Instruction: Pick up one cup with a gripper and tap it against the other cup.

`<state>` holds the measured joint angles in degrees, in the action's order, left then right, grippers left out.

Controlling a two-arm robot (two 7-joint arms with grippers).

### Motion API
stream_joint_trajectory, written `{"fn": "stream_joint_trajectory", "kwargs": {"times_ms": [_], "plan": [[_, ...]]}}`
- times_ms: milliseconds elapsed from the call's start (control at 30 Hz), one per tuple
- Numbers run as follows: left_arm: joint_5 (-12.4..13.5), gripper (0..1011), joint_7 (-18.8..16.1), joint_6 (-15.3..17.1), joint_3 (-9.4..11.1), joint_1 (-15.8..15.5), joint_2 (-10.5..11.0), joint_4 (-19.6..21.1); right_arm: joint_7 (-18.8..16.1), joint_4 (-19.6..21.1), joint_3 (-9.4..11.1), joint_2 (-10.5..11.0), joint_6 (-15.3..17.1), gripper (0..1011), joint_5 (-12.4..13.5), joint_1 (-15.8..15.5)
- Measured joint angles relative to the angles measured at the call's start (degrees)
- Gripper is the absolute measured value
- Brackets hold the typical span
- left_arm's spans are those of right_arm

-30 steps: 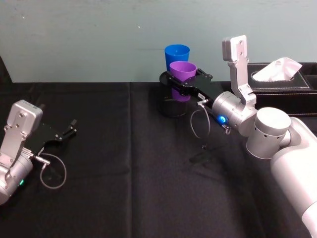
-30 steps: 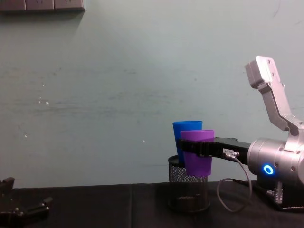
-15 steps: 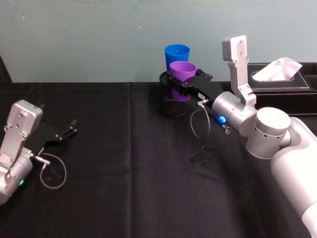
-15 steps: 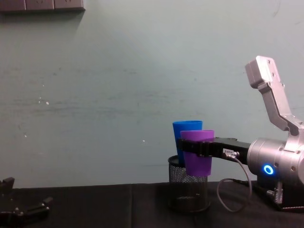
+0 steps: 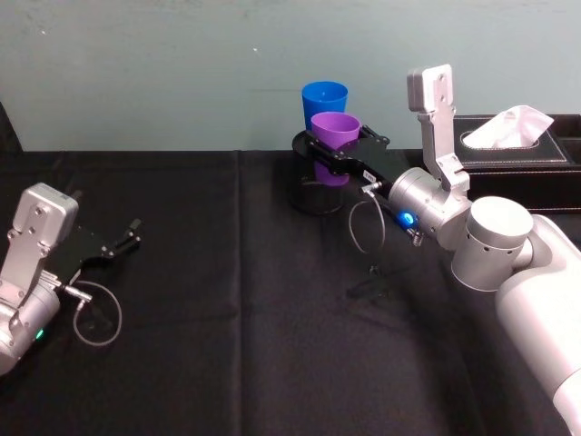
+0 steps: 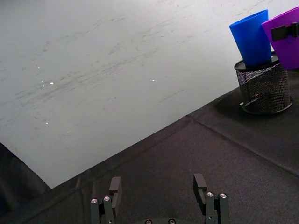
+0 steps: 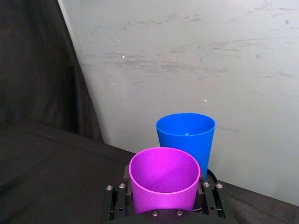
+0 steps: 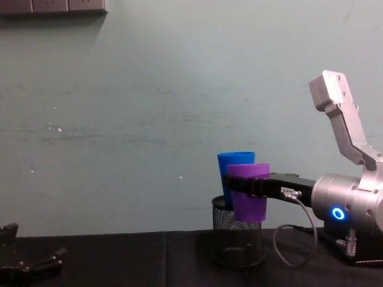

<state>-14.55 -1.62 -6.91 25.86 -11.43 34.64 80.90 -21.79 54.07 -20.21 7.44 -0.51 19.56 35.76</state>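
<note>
Right gripper clamped on purple cup, fingers on either side of its wall; cup held upright, lifted above table. Purple cup right in front of blue cup, the two overlapping in head and chest views; contact or a slight gap, cannot tell. Blue cup standing upright in black mesh pen holder at far edge of table, near wall. Blue light ring lit on right arm. Tissue box behind right arm. Left gripper parked low over table at left, well apart from cups, fingers spread, holding nothing.
</note>
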Motion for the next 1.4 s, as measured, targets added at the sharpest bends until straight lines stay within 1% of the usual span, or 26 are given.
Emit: {"fn": "stream_joint_trajectory", "kwargs": {"times_ms": [1400], "plan": [[0.0,1000,0.0,0.0,0.0,0.0,0.0,0.0,0.0,0.0,0.0,0.0,0.0,733,0.0,0.0]]}}
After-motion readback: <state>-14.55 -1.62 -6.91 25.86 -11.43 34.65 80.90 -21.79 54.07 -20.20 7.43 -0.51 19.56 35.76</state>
